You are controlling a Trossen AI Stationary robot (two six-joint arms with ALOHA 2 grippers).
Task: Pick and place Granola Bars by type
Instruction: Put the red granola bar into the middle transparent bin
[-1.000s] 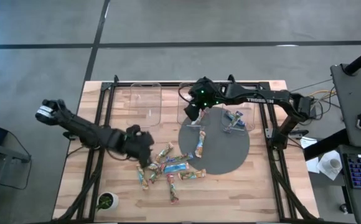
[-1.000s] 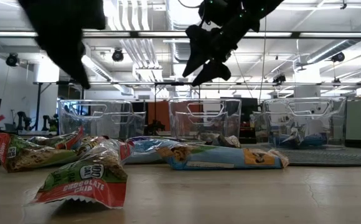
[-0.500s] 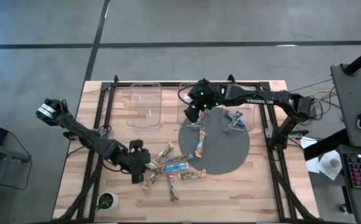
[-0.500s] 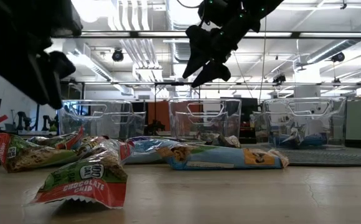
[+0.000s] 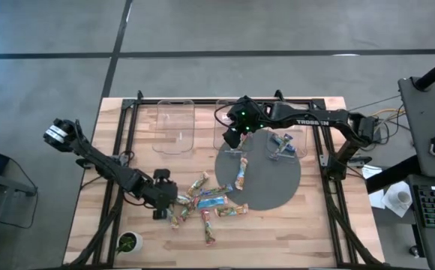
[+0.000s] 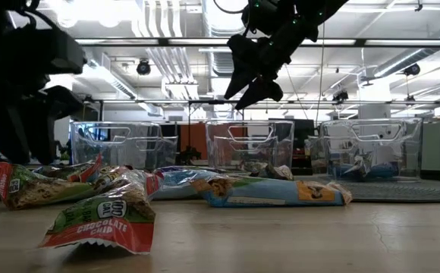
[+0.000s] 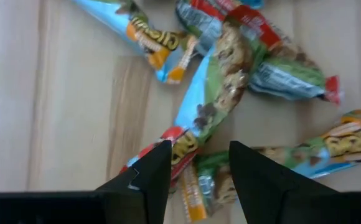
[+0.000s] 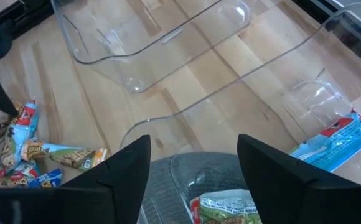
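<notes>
Left wrist: my left gripper (image 7: 195,163), fingers apart, empty, over a red-ended bar (image 7: 196,121).
Overhead: right gripper (image 5: 232,137) open, above middle bin (image 5: 221,135).

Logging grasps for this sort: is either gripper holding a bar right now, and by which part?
Nothing is held. The left gripper is open over the bar pile; the right gripper is open above the middle bin.
</notes>
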